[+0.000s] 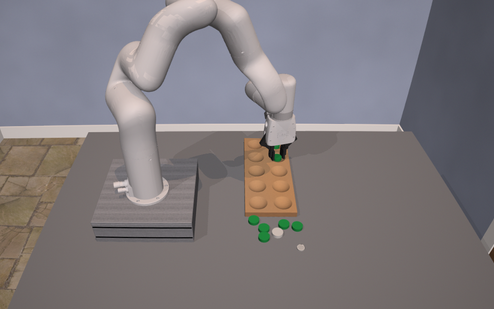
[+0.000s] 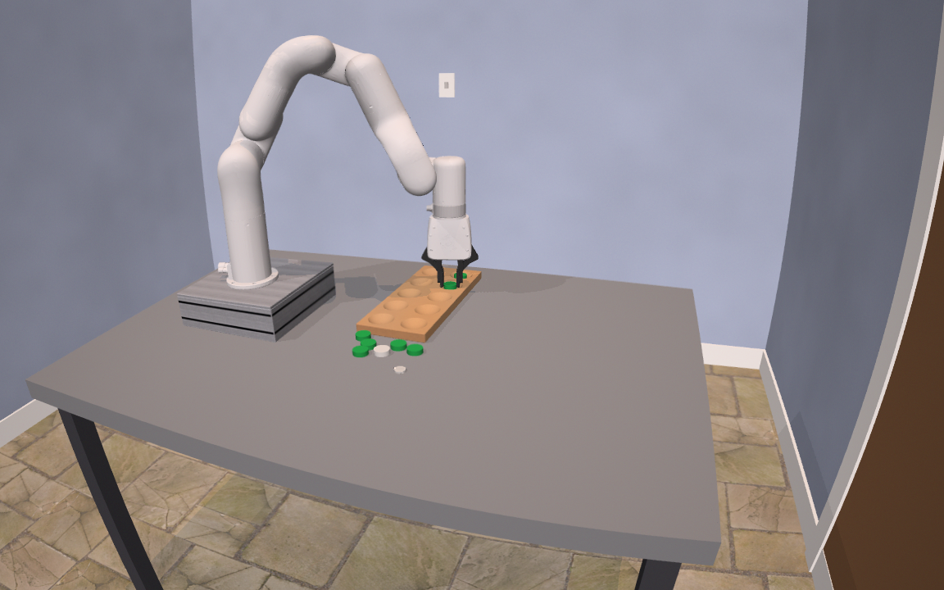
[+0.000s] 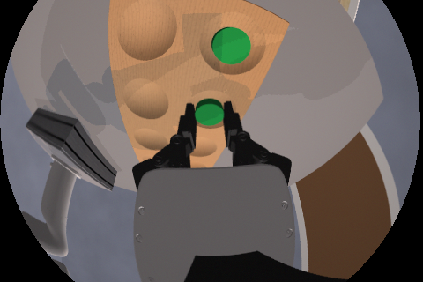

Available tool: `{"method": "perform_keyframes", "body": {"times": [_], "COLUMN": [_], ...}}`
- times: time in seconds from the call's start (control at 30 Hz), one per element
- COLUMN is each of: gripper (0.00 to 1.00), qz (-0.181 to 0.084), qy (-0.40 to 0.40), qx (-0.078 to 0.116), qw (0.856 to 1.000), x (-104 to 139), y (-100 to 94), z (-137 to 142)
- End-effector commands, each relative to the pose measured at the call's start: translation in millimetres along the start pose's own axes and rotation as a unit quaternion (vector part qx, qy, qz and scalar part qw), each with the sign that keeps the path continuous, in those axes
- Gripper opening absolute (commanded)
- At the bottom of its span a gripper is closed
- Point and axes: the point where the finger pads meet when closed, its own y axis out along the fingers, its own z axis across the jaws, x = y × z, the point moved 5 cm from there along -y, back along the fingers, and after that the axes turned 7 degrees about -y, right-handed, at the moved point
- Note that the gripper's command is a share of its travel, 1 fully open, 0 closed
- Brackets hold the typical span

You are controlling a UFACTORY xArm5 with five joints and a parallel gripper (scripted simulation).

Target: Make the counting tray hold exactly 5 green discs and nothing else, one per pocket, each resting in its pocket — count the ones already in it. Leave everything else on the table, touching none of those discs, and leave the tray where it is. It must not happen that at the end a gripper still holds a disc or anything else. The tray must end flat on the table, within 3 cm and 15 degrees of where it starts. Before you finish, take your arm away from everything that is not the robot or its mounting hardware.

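The wooden counting tray [image 1: 269,177] lies on the table with two columns of round pockets. One green disc [image 3: 231,45] rests in the far right pocket, and it also shows in the exterior view [image 2: 460,275]. My gripper [image 1: 278,157] is shut on another green disc [image 3: 210,112] and holds it low over the second pocket of the right column; whether the disc touches the pocket I cannot tell. It also shows between the fingers in the exterior view [image 2: 450,285]. The other pockets in view are empty.
Several loose green discs [image 1: 263,227] lie on the table just off the tray's near end. A white disc [image 1: 277,232] lies among them, and a smaller white disc [image 1: 300,247] lies nearer. The arm's grey base block [image 1: 145,198] stands left of the tray.
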Motion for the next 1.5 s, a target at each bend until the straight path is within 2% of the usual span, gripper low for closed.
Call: {"method": "perform_keyframes", "body": {"times": [0.0,0.1,0.13,1.27,1.33,1.43,1.47], "gripper": [0.0,0.0,0.37,0.37,0.37,0.37,0.37], "qz": [0.0,0.0,0.0,0.0,0.0,0.0,0.0], "qy": [0.0,0.0,0.0,0.0,0.0,0.0,0.0], "qx": [0.002,0.002,0.002,0.002,0.002,0.002,0.002], "qw": [1.0,1.0,1.0,1.0,1.0,1.0,1.0], "x": [0,0,0,0,0,0,0], "y": [-1.1,-1.1,-1.1,-1.6,-11.3,-46.6,-50.5], "z": [1,1,1,1,2,1,1]}}
